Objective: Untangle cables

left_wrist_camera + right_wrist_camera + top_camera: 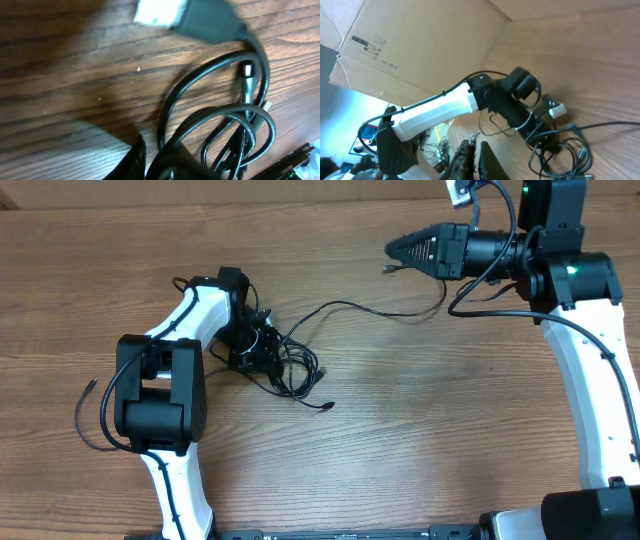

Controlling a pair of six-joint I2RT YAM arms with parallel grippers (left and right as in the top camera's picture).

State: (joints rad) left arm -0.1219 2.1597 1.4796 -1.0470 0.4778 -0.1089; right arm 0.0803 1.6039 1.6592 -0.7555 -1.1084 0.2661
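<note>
Step in hand, I judge: drawing one strand out of the cables (295,368), bunched left of centre in the overhead view, where the left gripper (250,340) sits in the bunch — fingers apart or clamped, I cannot tell. That strand's long axis runs toward the upper right, ending beside the right gripper (392,248), fingers pressed together — on the cord or not is unclear. Next the bunch needs pinning while the strand is pulled along that line.
</note>
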